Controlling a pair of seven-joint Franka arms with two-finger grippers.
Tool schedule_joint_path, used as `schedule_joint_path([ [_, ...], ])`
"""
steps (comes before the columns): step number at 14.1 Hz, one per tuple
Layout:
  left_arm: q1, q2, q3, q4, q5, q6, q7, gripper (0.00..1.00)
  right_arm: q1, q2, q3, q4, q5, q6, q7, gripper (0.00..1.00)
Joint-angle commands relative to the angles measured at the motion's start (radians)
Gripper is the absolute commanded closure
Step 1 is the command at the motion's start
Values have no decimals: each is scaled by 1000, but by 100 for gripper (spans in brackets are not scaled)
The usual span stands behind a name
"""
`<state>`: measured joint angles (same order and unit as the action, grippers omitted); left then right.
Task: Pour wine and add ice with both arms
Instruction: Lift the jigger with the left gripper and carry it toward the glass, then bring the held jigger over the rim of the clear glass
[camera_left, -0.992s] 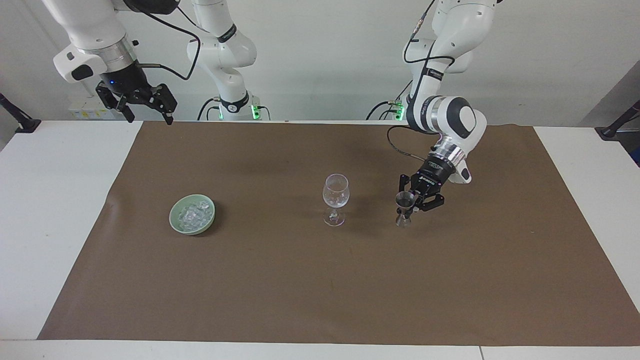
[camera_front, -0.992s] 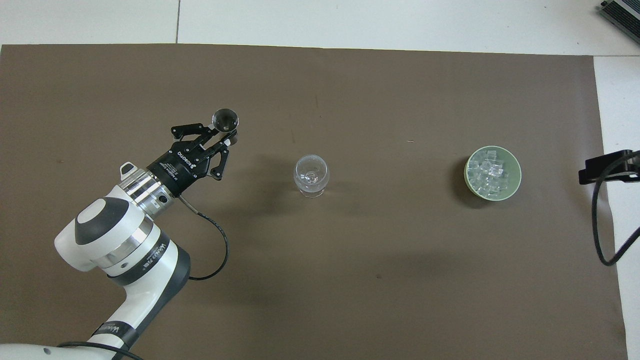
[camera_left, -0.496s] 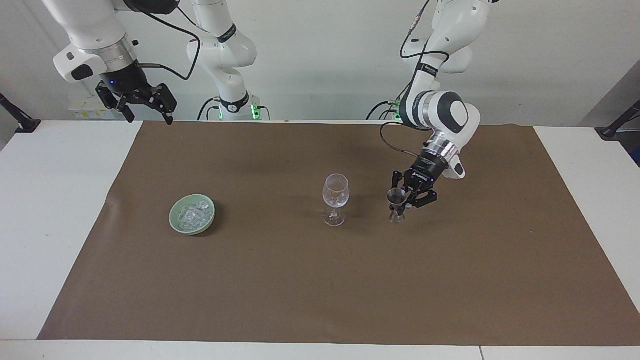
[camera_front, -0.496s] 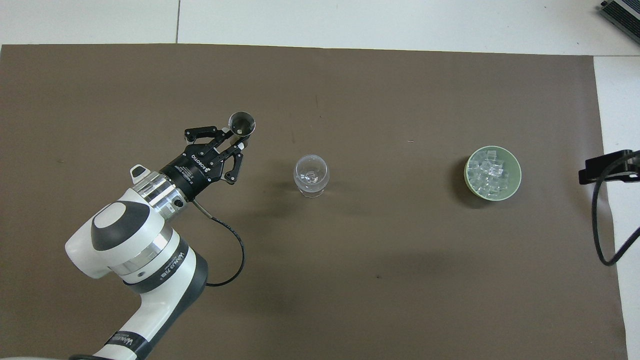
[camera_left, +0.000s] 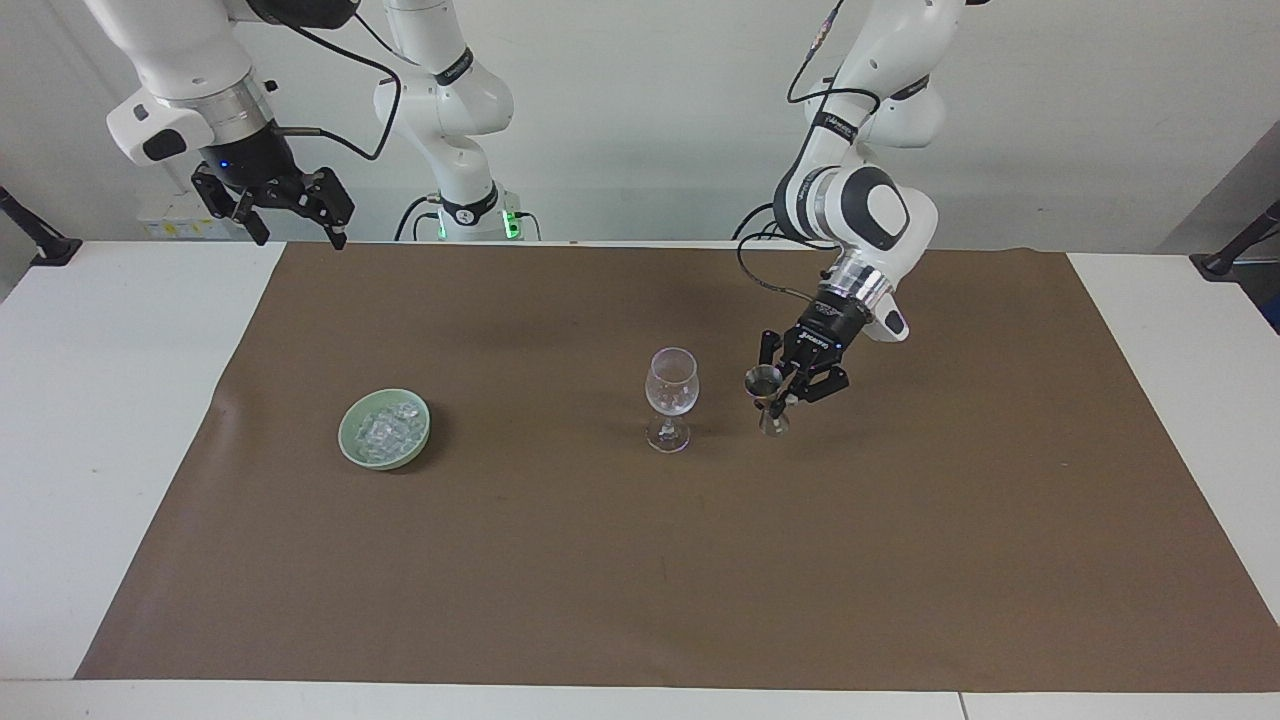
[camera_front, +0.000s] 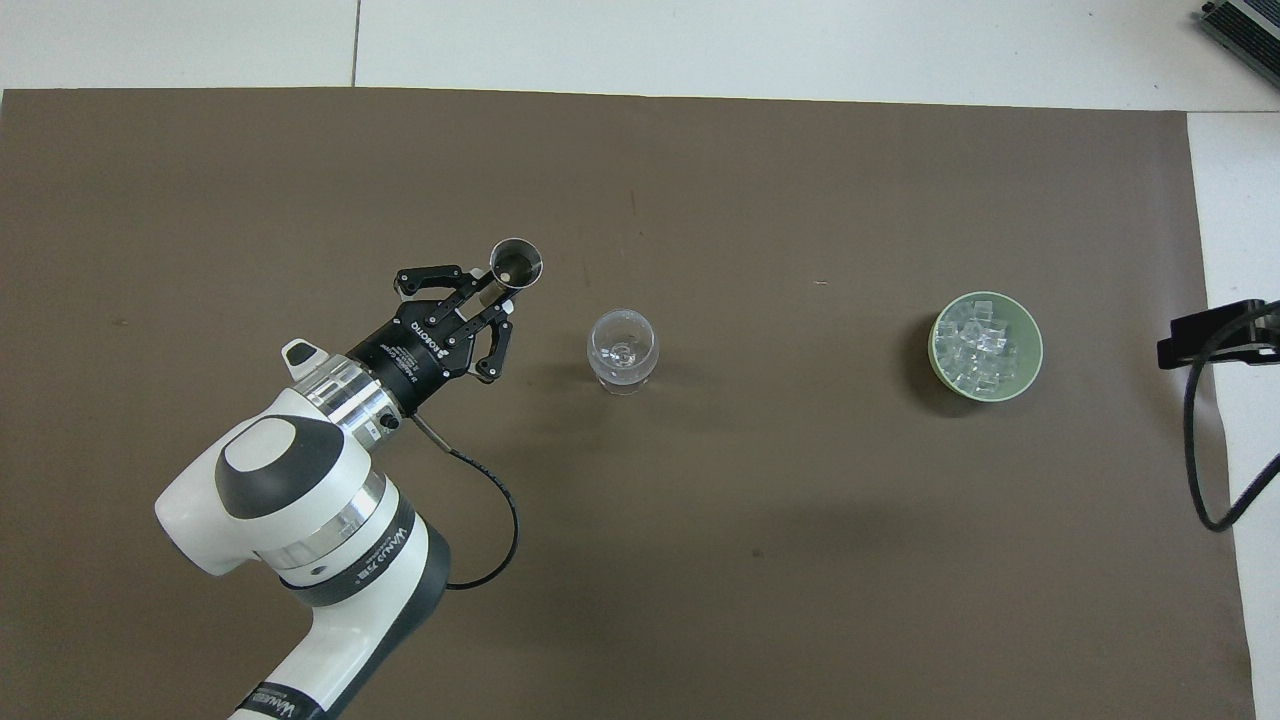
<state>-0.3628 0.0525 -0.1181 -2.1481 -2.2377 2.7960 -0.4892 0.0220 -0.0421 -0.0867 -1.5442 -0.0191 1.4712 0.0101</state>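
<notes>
Left gripper (camera_left: 779, 396) clamps hourglass-shaped metal jigger (camera_left: 768, 398); clear stemmed glass (camera_left: 671, 397) beside.

White table (camera_left: 120, 420) carries a wide brown mat (camera_left: 640, 560); on it, wine glass (camera_left: 671, 398) stands dead centre, green bowl (camera_left: 385, 428) of ice (camera_left: 386, 428) at nine o'clock in the facing view

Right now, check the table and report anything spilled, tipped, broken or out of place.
Nothing stands out. The wine glass stands upright on the brown mat, the ice sits heaped inside its green bowl, and the left gripper holds the metal jigger upright beside the glass. No spill shows.
</notes>
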Motion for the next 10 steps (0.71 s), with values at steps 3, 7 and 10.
schedule_joint_path([
  [3,-18,-20,-24,11,-26,79,70,100,-2,-21,2,-25,10,8,4,0],
  [7,-42,-22,-35,14,-26,115,95,100,-2,-22,2,-25,10,8,4,0],
  [10,-61,-22,-35,20,-23,143,115,100,-2,-22,2,-24,10,8,4,0],
])
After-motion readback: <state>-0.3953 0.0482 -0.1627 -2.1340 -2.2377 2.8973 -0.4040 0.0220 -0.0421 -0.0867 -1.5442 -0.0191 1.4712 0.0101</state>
